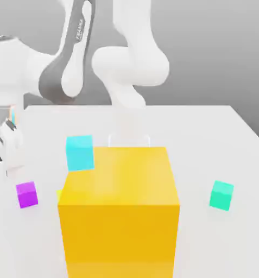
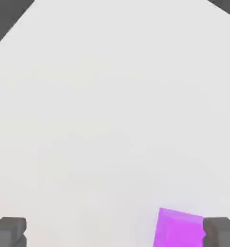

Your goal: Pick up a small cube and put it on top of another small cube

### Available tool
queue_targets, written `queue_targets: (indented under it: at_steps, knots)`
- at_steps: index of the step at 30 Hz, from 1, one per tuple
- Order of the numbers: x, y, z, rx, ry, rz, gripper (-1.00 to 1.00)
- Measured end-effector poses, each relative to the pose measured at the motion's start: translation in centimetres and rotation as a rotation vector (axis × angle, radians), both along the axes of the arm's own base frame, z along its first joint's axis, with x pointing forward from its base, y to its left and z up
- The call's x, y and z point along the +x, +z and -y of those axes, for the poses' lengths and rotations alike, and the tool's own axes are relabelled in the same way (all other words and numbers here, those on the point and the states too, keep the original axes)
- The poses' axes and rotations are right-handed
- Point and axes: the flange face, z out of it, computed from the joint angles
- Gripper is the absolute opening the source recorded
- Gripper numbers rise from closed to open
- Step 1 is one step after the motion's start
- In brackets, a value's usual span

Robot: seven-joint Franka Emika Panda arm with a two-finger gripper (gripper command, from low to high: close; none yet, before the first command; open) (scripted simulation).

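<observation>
A small magenta-purple cube (image 1: 26, 194) sits on the white table (image 1: 207, 141) at the exterior view's left. My gripper (image 1: 6, 156) hangs at the far left edge of that view, just above and slightly behind this cube. In the hand view the gripper (image 2: 115, 234) is open, with its two dark fingertips (image 2: 8, 231) wide apart. The magenta cube (image 2: 179, 229) lies on the table below, close beside one fingertip, and nothing is gripped.
A big yellow-orange block (image 1: 120, 212) fills the front middle. A cyan cube (image 1: 80, 152) stands at its back left corner, and a teal-green cube (image 1: 221, 195) sits on the exterior view's right. The white arm (image 1: 128, 54) rises behind.
</observation>
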Motion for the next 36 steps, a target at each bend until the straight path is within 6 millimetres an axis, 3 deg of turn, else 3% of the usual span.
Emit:
queue_targets:
  at_steps: [1, 2, 8, 9, 15, 23, 36]
  knots:
    - [-1.6, -1.5, 0.3, 0.024, -0.046, -0.014, 0.0]
    - [-2.0, -2.8, -0.1, 0.039, -0.053, -0.022, 0.0]
    - [-2.4, -8.8, -0.3, 0.053, -0.063, -0.031, 0.0]
    - [-2.5, -9.6, -0.4, 0.053, -0.063, -0.032, -1.0]
    - [-2.5, -10.0, -0.4, 0.052, -0.063, -0.032, -1.0]
    - [-2.3, -3.7, -0.7, 0.053, -0.074, -0.031, -1.0]
    - [-0.1, 1.0, -10.2, 0.056, -0.444, -0.022, -1.0]
